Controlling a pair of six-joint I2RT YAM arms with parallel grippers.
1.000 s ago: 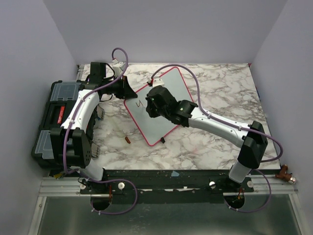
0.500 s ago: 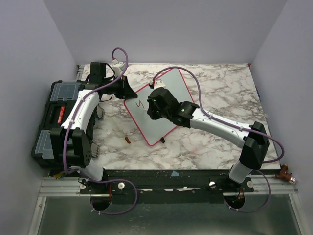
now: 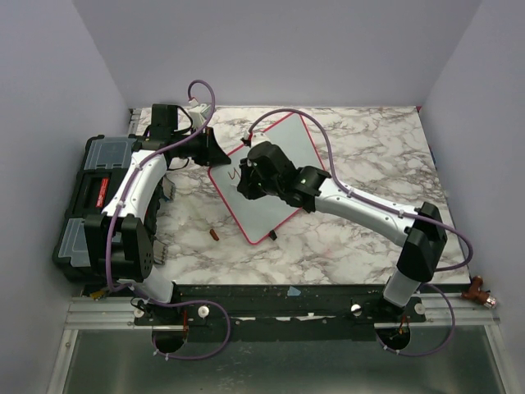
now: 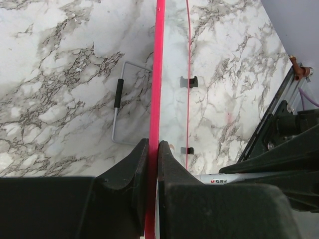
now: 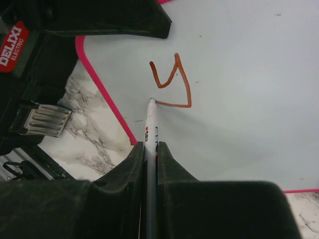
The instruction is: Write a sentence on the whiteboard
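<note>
The whiteboard (image 3: 289, 138), white with a thin red-pink frame, lies tilted on the marble table. My left gripper (image 3: 215, 156) is shut on its left edge; in the left wrist view the pads (image 4: 153, 147) pinch the red frame (image 4: 159, 74). My right gripper (image 3: 246, 176) hovers over the board's left part, shut on a white marker (image 5: 151, 124). The marker's tip touches the whiteboard (image 5: 239, 74) at the left end of an orange angular stroke (image 5: 174, 84). The right arm hides the middle of the board in the top view.
A black toolbox (image 3: 90, 197) stands at the table's left edge beside the left arm. A small orange cap (image 3: 214, 235) lies on the marble near the board's lower corner. A wire stand (image 4: 117, 109) shows under the board. Grey walls close three sides.
My right gripper shifted slightly right, then back left across the board with the marker, and the orange mark has grown. The left gripper and the board have stayed put.
</note>
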